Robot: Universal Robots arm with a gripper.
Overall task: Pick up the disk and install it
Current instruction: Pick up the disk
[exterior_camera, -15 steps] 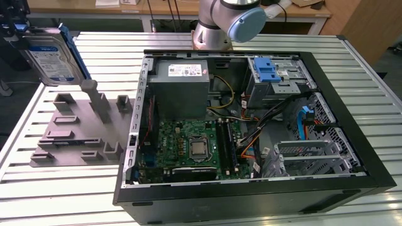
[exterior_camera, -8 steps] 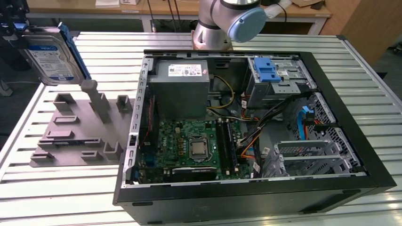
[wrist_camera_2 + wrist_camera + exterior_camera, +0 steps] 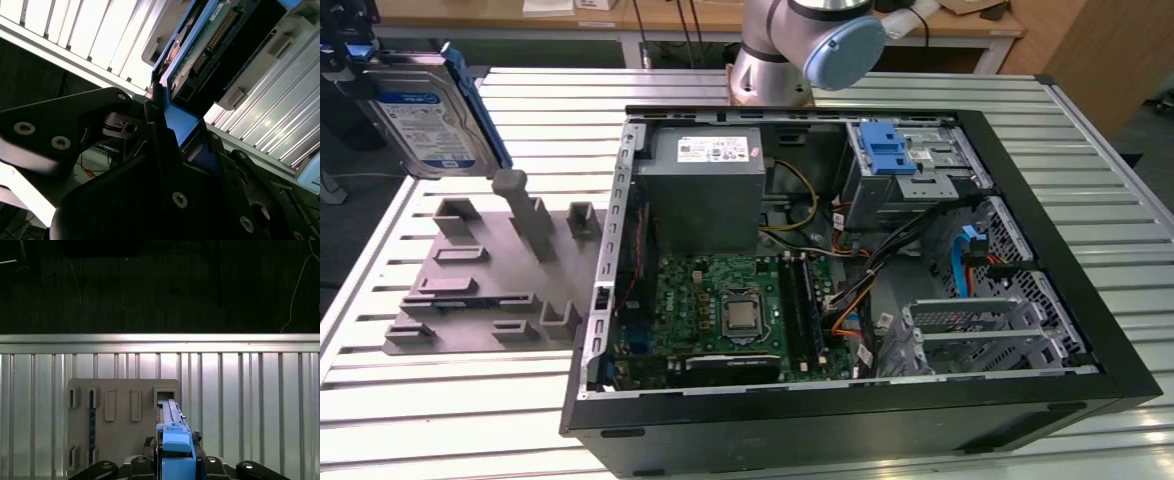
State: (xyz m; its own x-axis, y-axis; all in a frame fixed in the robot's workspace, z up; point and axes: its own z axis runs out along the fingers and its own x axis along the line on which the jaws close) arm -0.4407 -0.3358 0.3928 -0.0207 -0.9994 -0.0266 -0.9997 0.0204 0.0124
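**Gripper (image 3: 176, 452) clamped on disk (image 3: 434, 105) above holder plate (image 3: 480, 290)**

Both wrist views show the gripper closed on the blue bracket at one end of the disk. At the exterior view's left, the disk hangs upright with its label facing outward, over the far end of the grey holder plate on the slatted table (image 3: 454, 420). It appears clear of the slots, though contact with the tall post cannot be ruled out. Toward the right lies the open computer case (image 3: 854, 430), holding the power-supply box (image 3: 707, 190). Further right is the drive cage (image 3: 914, 170) with its blue latch (image 3: 887, 150), well apart from the disk.

Assessment: the disk is likely rigid, dense for its size, smooth on its metal faces and sensitive to shock. Its exposed circuit board and connector pins should not be pinched. The plastic bracket edges are the sound place to hold.
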